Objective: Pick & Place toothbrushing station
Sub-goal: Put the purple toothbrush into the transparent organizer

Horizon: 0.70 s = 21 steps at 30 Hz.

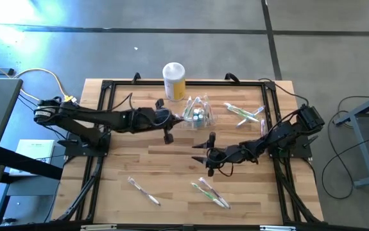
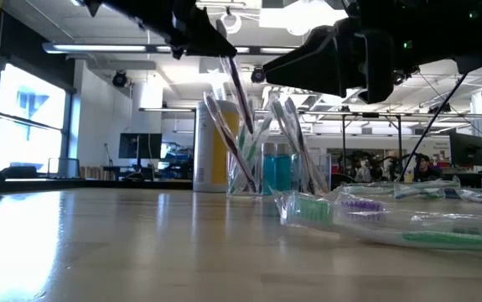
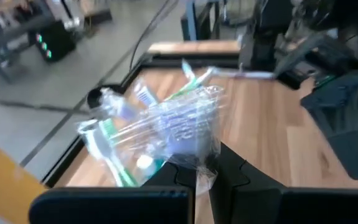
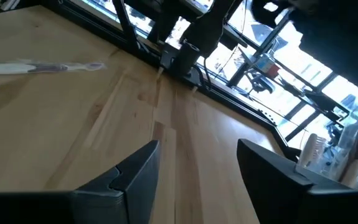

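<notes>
Left gripper: we see the left gripper (image 3: 202, 177) pinched tight on a wrapped toothbrush (image 3: 172, 124) whose free end pokes into the toothbrushing station (image 1: 198, 113).
Right gripper: we find the right gripper (image 4: 197, 163) standing well apart at the fingers, holding nothing, above bare wood of the table (image 1: 171, 167).
Station: it stands at about 12 o'clock of the table's centre, just beside the yellow canister (image 1: 174, 81), which lies at its 10 o'clock.
High view only: we make out loose wrapped brushes at 7 o'clock (image 1: 144, 190), 5 o'clock (image 1: 211, 192) and 2 o'clock (image 1: 243, 113).
Low view only: we see the brushes in the station (image 2: 257, 155) leaning upright, and a blue thing (image 2: 277, 170) inside it.
Left wrist view only: we see crinkled clear wrapping over the held brush.
Right wrist view only: one wrapped brush (image 4: 38, 67) lies on the wood well beyond the fingers.
</notes>
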Motion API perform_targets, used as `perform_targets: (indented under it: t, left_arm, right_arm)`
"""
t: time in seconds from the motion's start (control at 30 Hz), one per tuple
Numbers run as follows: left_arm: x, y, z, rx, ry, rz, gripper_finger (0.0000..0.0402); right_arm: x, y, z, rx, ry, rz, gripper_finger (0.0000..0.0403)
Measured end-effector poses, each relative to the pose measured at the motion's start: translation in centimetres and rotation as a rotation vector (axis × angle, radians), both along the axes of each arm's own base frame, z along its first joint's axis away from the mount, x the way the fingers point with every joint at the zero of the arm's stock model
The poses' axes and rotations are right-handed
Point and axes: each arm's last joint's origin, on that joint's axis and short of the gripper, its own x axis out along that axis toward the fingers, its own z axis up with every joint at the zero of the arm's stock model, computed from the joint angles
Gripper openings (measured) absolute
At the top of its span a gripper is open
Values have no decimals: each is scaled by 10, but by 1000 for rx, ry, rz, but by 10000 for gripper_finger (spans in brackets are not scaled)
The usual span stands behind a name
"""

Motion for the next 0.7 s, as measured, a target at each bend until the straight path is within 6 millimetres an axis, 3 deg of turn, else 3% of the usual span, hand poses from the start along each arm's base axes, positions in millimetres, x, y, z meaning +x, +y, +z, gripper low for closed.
perform_targets:
  t: [0.2,0.43,0.7]
  left_arm:
    - [3,16,26,-1,81,39,5]
    - [-3,56,15,-75,103,63,5]
    - [-1,69,5,-149,116,9,5]
  right_arm:
    - [0,0,0,-1,1,0,208]
    - [0,0,0,-1,2,0,208]
    - [0,0,-1,-2,6,0,208]
